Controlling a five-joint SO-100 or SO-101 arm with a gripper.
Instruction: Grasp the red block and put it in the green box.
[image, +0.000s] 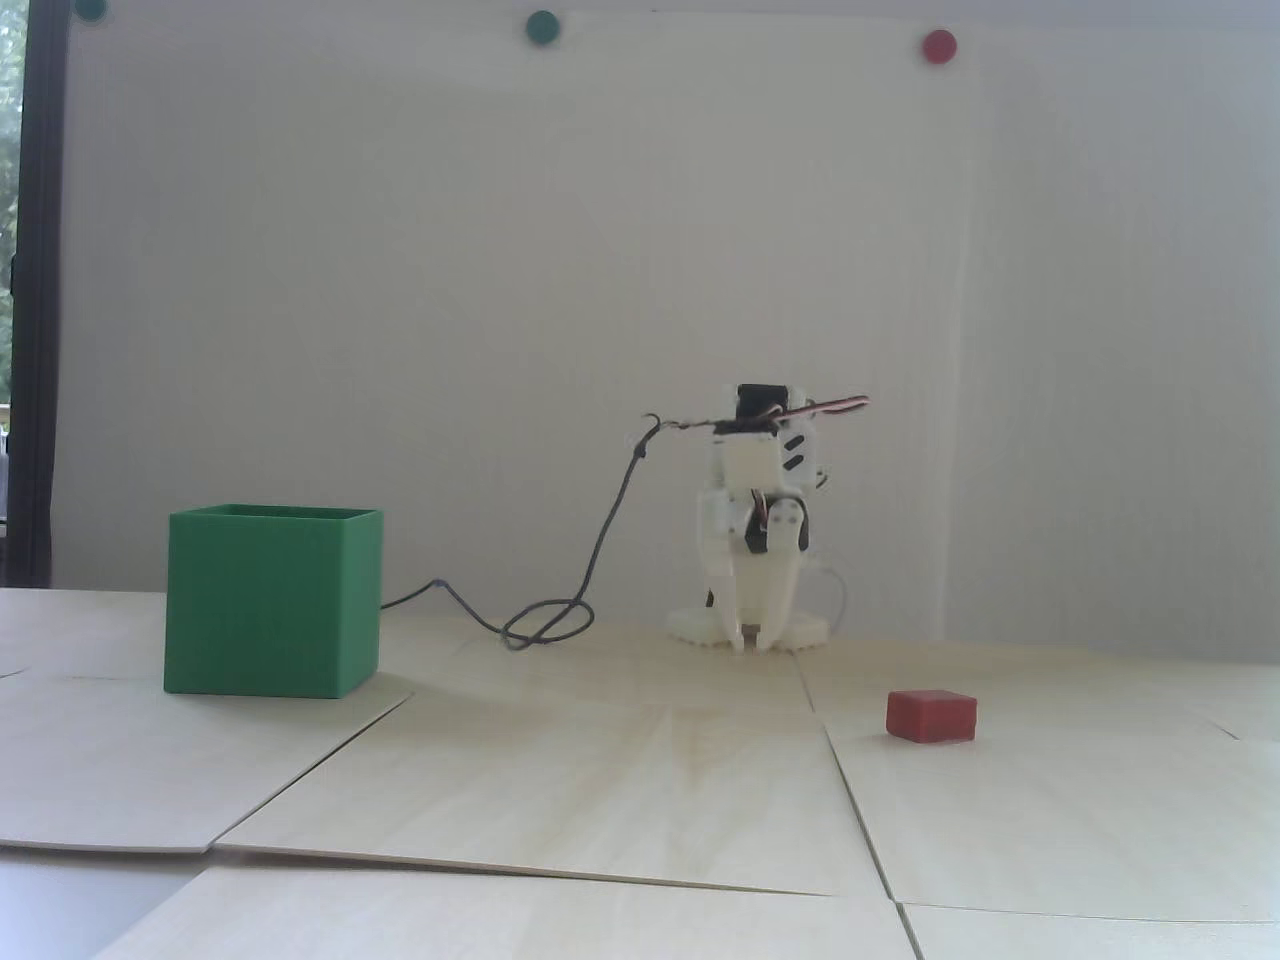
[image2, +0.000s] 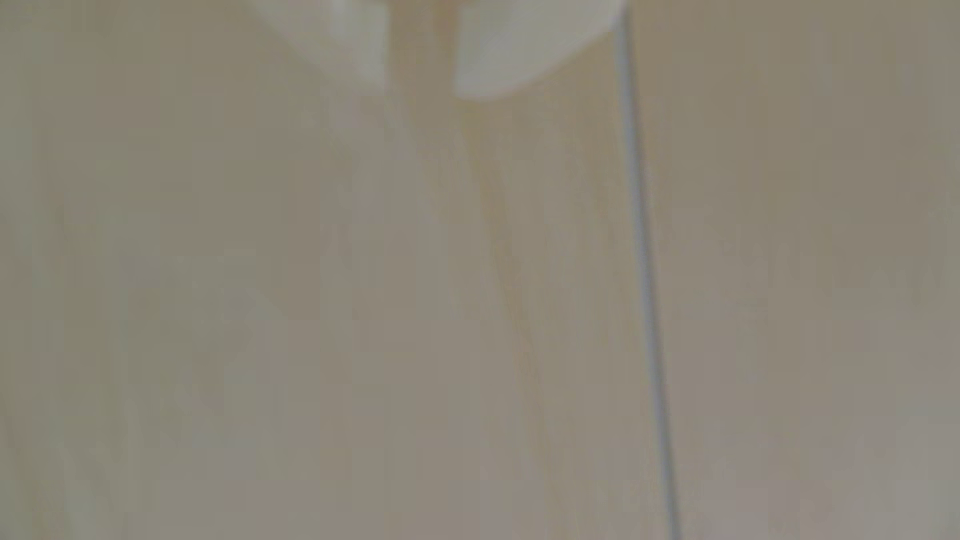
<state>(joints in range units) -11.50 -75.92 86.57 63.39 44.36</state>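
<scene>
Left on table, green box (image: 270, 605), contents hidden

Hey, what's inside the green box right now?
Cannot tell. The fixed view shows the green box from the side; its walls hide the interior. The red block lies outside on the table.

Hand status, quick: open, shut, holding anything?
Hand: folded down by the arm's base, fingertips nearly together with a narrow gap, holding nothing; the red block lies apart on the table.

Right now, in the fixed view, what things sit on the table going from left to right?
green box → black cable → white robot arm → red block
</scene>
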